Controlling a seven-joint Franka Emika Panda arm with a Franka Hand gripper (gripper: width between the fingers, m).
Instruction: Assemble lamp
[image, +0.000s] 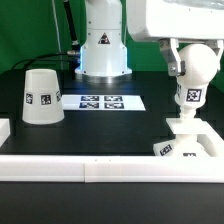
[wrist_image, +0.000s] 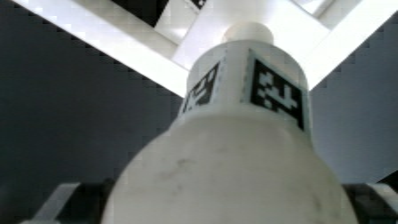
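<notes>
My gripper (image: 192, 68) is shut on the ball end of the white bulb (image: 190, 95) at the exterior view's right. The bulb hangs neck down, and its neck end meets the top of the low white base (image: 178, 146). The base sits in the corner of the white rail blocks. In the wrist view the bulb (wrist_image: 231, 140) fills the picture, with its tags on the neck. The dark fingers (wrist_image: 63, 200) show at both sides of the ball, around the gripper's midpoint (wrist_image: 222, 208). The cone-shaped shade (image: 40, 96) stands alone on the table at the exterior view's left.
The marker board (image: 102, 101) lies flat mid-table in front of the arm's white pedestal (image: 104, 50). White rail blocks (image: 90, 168) run along the table's front edge and up the right side (image: 216, 140). Another block sits at the left edge (image: 4, 128).
</notes>
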